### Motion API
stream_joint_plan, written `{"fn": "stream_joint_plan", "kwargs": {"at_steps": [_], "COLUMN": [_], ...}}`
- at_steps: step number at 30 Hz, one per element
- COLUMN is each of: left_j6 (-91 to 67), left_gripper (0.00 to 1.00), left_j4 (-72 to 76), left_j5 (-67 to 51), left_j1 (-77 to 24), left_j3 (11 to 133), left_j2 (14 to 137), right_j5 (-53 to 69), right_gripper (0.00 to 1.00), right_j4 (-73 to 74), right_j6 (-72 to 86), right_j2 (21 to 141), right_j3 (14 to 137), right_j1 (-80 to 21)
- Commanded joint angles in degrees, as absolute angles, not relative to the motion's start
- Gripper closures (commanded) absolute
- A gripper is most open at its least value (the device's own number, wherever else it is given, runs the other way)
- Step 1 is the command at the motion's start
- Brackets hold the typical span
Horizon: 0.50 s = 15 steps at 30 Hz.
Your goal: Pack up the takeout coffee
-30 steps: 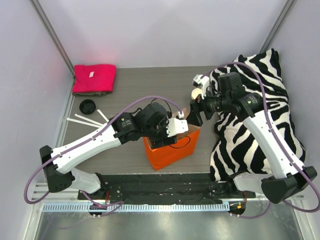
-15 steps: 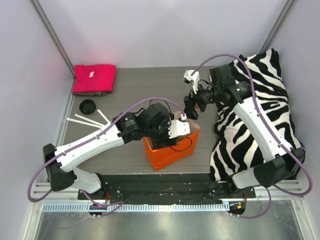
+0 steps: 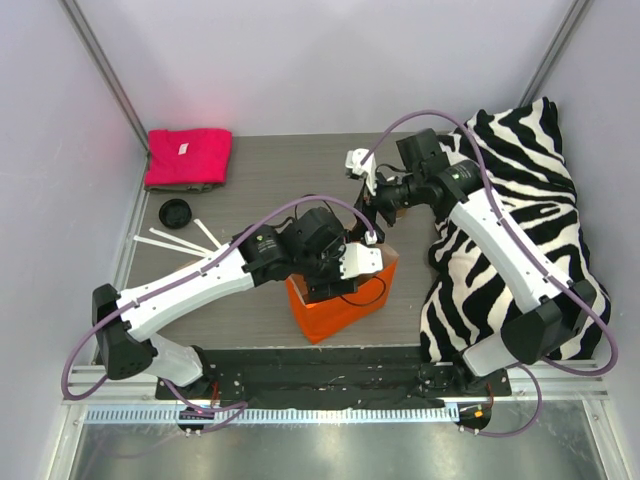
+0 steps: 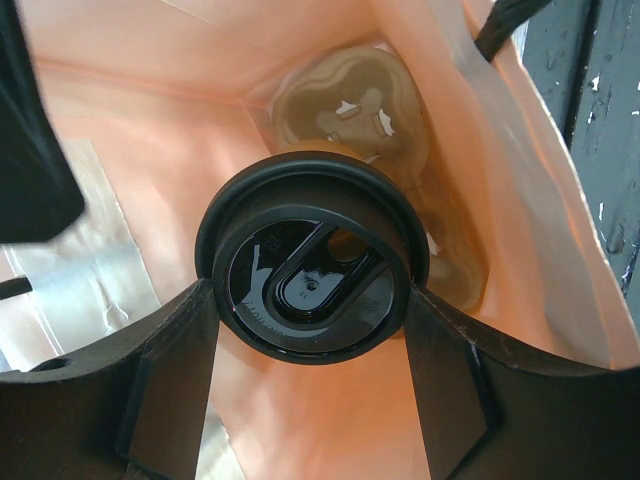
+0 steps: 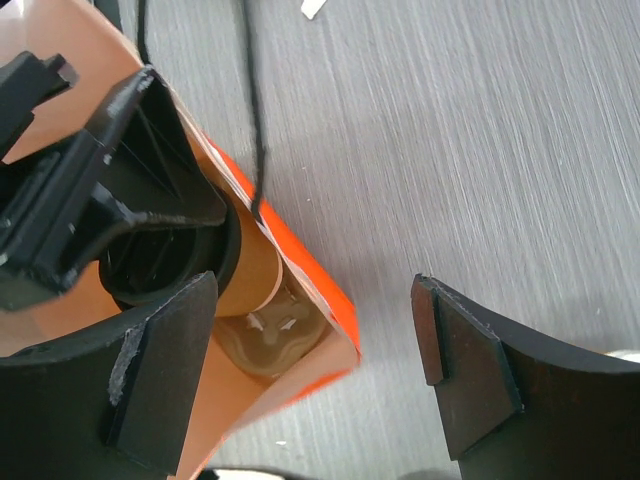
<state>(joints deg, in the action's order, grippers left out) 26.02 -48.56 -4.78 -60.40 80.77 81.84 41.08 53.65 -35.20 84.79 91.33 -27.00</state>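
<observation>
Coffee (image 4: 310, 275) in left hand (image 4: 310, 296), inside orange bag (image 4: 140, 190)

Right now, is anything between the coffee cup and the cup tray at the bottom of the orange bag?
Nothing visible. The coffee cup is inside the orange bag, over the cup tray, whose visible well is empty.

Orange bag (image 3: 330, 310), black-lidded takeout coffee (image 4: 310, 285), pink cloth (image 3: 188, 157), zebra-striped cushion (image 3: 560, 200); the table (image 3: 290, 170) was grey wood-grain.
</observation>
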Motion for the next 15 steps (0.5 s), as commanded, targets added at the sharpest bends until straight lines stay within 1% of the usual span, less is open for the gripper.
{"fn": "stream_joint_plan", "kwargs": {"at_steps": [1,8,11,12,14,15], "left_j6": [26.9,26.8,26.9,26.8,26.8,26.7], "left_gripper": [0.64,0.64,0.64,0.64,0.64,0.64], "left_j4": [-46.5,-46.8,-46.8,-46.8,-46.8,-46.7], "left_j5": [-6.1,-6.3,-6.2,-6.1,-5.9,-5.5], "left_j1": [-60.5,-60.5,-60.5,-60.5,-60.5,-60.5], "left_j3": [80.7,80.8,80.9,80.8,80.7,80.6], "left_j2": [81.7,81.9,82.1,82.1,82.1,82.1], "right_j5": [41.0,40.9,40.6,40.4,39.7,39.6], "right_gripper": [0.13,0.14,0.2,0.27,0.34,0.46], "right_j4": [53.2,52.9,53.3,53.5,53.6,53.5], "right_j6": [-39.7,-40.9,-42.1,-42.4,-43.2,-43.3], "right_j2": [85.3,87.1,87.7,87.8,87.9,87.9], "right_j3": [94.0,95.2,94.7,94.5,93.8,93.6], "right_j1": [-29.2,-30.8,-32.0,-32.8,-33.5,-33.8]}}
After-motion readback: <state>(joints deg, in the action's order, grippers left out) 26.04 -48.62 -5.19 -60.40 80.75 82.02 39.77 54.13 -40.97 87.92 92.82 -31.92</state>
